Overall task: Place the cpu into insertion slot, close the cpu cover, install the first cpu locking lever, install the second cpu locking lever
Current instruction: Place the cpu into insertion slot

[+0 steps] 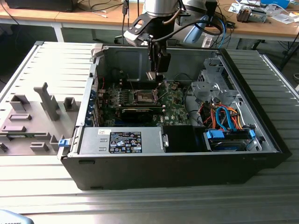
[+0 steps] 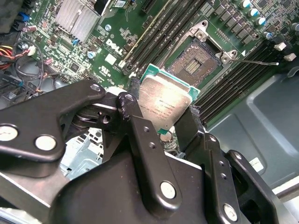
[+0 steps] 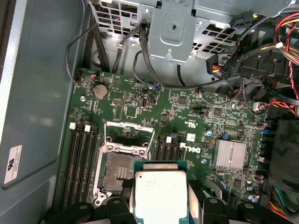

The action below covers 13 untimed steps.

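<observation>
The black two-finger gripper (image 2: 162, 111) clamps the small silvery-topped square cpu (image 2: 164, 99) (green-edged), held above the dark-centred, metal-rimmed insertion slot (image 2: 196, 63), apart from it.

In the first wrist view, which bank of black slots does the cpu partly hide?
The bank between insertion slot and finned heatsink; the bank by the case wall lies clear of the cpu.

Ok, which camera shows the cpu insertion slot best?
The second wrist view: the insertion slot lies uncovered beyond the held cpu, with its dark centre and metal rim both visible. In the first wrist view the cpu hides part of it; in the exterior view it lies far off, below the gripper.
</observation>
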Each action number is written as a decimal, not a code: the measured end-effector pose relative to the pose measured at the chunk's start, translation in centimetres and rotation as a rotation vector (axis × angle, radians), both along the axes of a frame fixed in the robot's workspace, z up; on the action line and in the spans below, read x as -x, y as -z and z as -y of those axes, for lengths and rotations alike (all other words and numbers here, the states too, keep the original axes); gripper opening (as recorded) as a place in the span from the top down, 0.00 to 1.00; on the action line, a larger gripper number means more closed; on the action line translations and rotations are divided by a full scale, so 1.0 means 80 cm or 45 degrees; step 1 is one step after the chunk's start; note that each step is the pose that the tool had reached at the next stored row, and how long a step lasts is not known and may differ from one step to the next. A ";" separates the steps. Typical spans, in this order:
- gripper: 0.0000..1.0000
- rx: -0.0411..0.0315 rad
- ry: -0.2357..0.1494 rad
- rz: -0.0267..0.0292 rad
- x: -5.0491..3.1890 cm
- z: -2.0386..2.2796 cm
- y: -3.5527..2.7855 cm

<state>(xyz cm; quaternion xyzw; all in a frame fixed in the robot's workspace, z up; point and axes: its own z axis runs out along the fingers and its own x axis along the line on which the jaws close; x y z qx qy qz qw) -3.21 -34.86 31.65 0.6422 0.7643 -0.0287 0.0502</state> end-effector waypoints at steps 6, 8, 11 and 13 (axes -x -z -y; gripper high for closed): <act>0.45 0.0043 0.002 0.0000 0.000 0.0000 0.0000; 0.45 0.0063 0.002 0.0001 0.000 0.0000 0.0000; 0.45 0.0082 0.003 0.0000 0.000 0.0000 0.0000; 0.45 0.0098 0.003 0.0000 0.000 0.0000 0.0000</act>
